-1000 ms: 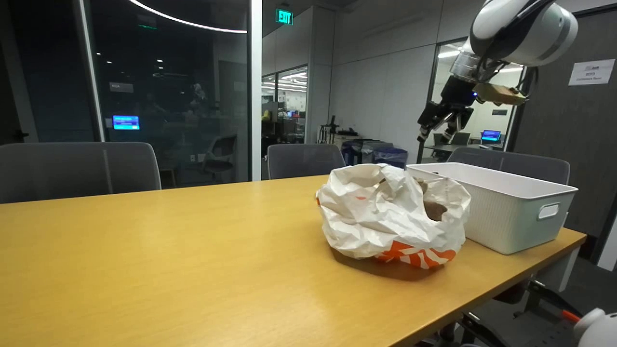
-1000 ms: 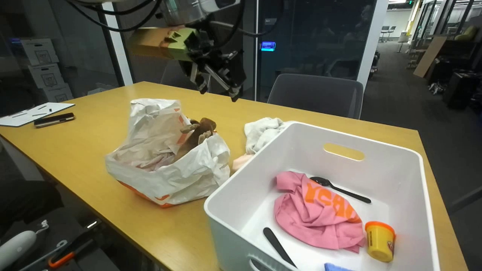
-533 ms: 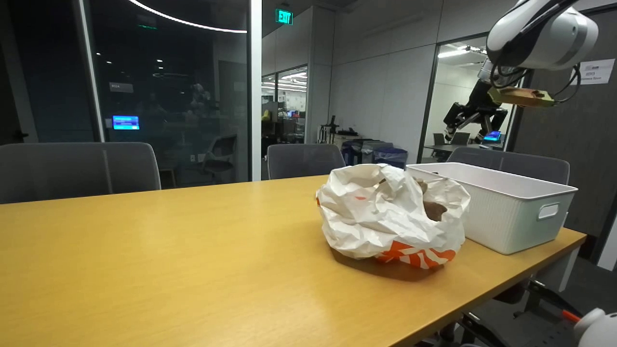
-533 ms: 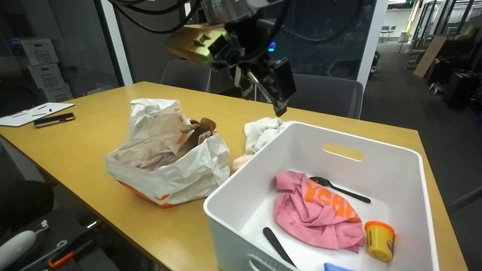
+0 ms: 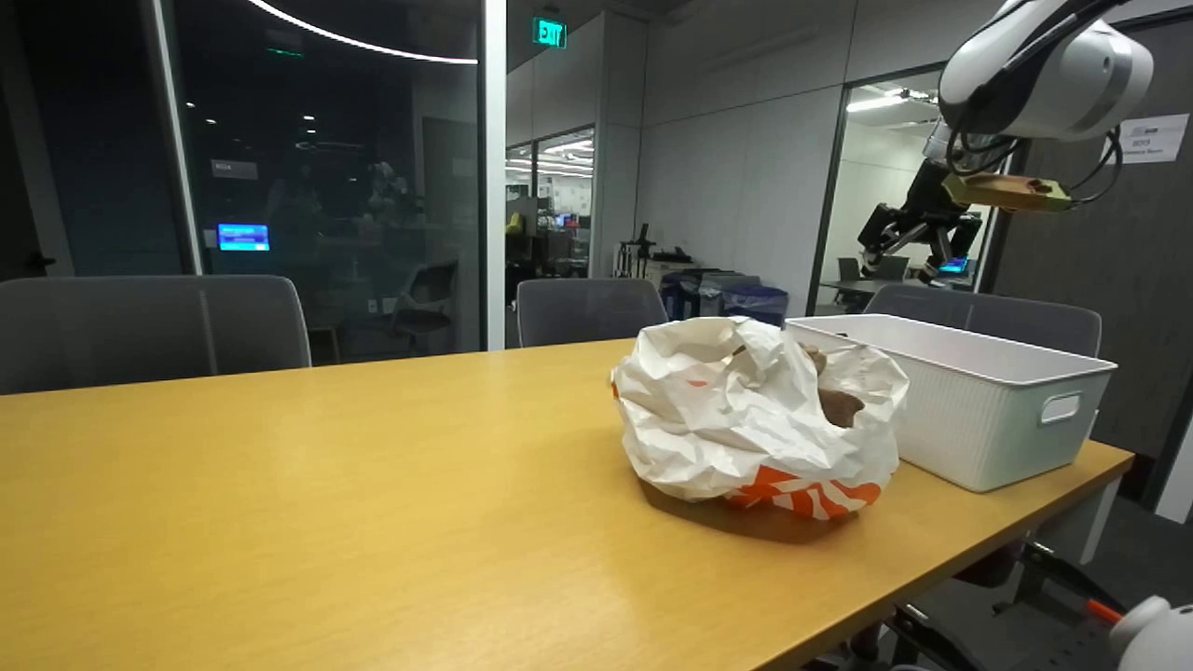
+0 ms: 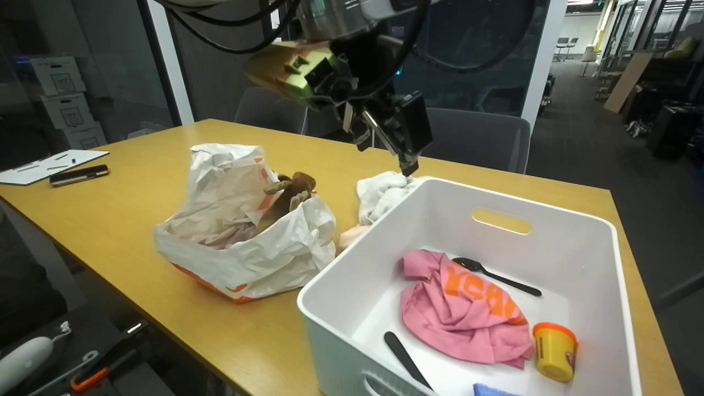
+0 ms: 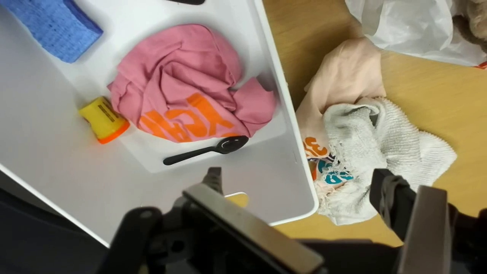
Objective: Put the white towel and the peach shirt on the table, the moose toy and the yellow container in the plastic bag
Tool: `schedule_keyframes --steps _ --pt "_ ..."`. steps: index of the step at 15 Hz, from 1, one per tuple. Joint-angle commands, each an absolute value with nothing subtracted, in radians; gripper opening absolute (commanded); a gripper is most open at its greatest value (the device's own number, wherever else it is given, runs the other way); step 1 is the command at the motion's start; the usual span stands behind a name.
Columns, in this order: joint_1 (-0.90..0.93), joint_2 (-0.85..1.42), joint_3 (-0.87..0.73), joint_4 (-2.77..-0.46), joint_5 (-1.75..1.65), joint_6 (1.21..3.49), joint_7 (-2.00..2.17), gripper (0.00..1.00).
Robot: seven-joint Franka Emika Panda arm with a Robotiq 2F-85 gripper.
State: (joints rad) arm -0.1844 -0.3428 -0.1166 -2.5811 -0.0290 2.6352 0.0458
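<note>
The white towel (image 6: pixel 382 195) lies bunched on the table against the bin, partly over the peach shirt (image 6: pixel 352 235); the wrist view shows the towel (image 7: pixel 403 148) and the shirt (image 7: pixel 348 72) more fully. The brown moose toy (image 6: pixel 289 201) sits in the white plastic bag (image 6: pixel 275 264), its head above the rim. The yellow container (image 6: pixel 555 355) with an orange lid is inside the white bin (image 6: pixel 341 341), beside a pink cloth; it seems to lie on its side. My gripper (image 7: pixel 297 175) is open and empty, above the bin's corner and the towel; it shows in both exterior views (image 5: pixel 898 270) (image 6: pixel 385 158).
The bin also holds the pink cloth (image 6: pixel 462 313), a black spoon (image 6: pixel 498 278), another black utensil (image 6: pixel 407 360) and a blue sponge (image 7: pixel 57 26). A clipboard (image 6: pixel 44 168) and a dark marker-like object (image 6: pixel 80 176) lie at the table's far end. Chairs line the table.
My gripper has moved away from above the bag toward the bin and the towel. In the last half second it has barely moved. The objects have stayed put.
</note>
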Motion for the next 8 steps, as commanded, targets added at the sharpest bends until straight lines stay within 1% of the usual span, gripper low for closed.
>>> schedule_keyframes --steps 1,5,8 --pt "-0.169 -0.344 -0.112 -2.552 -0.012 2.626 0.059 1.0" --pt "-0.191 -0.272 -0.121 -2.468 -0.025 2.621 0.077 1.0" --pt "-0.192 -0.196 -0.164 -2.392 0.027 2.585 0.075 1.0"
